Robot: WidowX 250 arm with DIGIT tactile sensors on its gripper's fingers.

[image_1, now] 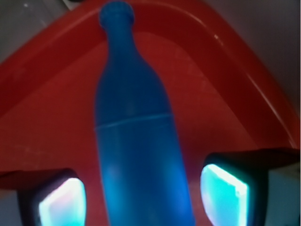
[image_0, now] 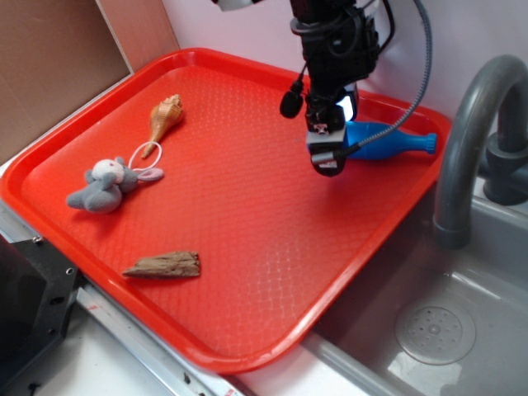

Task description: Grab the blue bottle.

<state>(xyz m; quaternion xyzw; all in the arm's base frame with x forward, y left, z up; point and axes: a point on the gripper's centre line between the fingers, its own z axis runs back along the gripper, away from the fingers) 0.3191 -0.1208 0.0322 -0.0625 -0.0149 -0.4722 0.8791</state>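
Observation:
The blue bottle (image_0: 388,142) lies on its side at the far right of the red tray (image_0: 247,206), cap pointing right toward the tray rim. My gripper (image_0: 328,148) hangs low over the bottle's thick end and hides part of it. In the wrist view the blue bottle (image_1: 138,141) runs straight up the middle, cap toward the tray's corner. It lies between my two fingers (image_1: 223,193), and red tray shows in the gap on each side. The gripper (image_1: 143,200) is open and straddles the bottle body.
On the tray's left part lie a grey plush mouse (image_0: 106,185), a tan seashell (image_0: 165,115) and a piece of wood (image_0: 165,265). A grey faucet (image_0: 470,140) and the sink basin (image_0: 429,330) stand right of the tray. A brown wall panel (image_0: 58,58) rises at the back left.

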